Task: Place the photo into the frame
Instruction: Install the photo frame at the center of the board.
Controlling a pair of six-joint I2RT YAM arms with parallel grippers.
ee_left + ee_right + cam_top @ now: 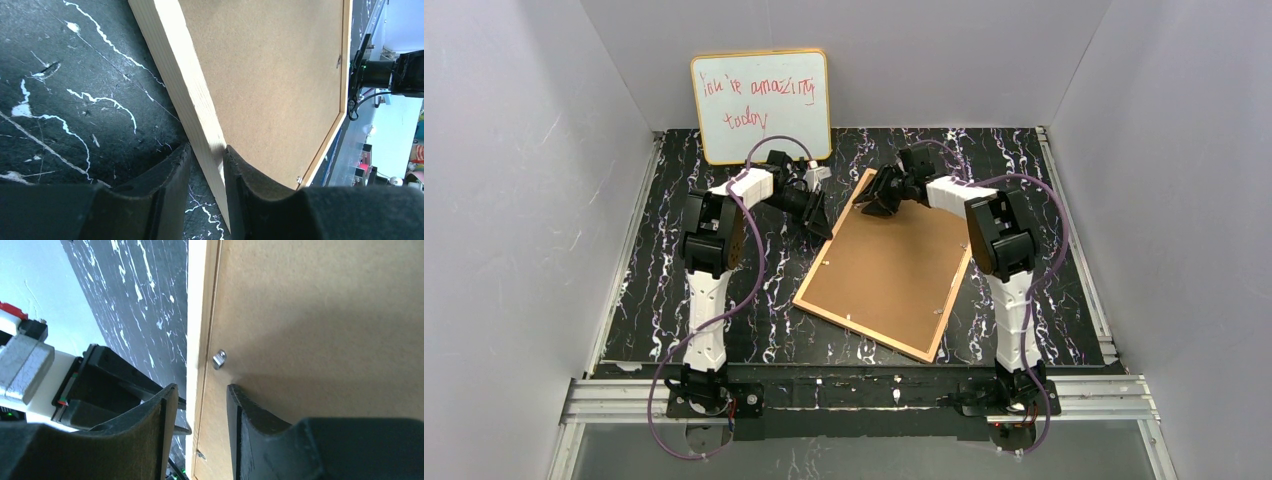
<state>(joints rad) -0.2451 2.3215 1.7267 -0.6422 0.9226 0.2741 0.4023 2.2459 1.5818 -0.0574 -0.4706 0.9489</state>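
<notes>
The frame [884, 270] lies with its brown fibreboard back up on the black marbled table [674, 300], turned at an angle. My left gripper [819, 222] is at its far left edge. In the left wrist view the frame's [270, 75] pale wooden rim runs between the fingers, and the left gripper [206, 147] is closing on it. My right gripper [871, 205] is at the far corner. In the right wrist view the right gripper [200, 387] stands open astride the frame's [325, 315] rim, with a gap on the outer side. The photo is out of view.
A yellow-rimmed whiteboard [761, 105] with red handwriting leans on the back wall behind the left arm. A small metal clip [218, 359] sits on the frame's back just ahead of the right fingers. Grey walls enclose the table on three sides.
</notes>
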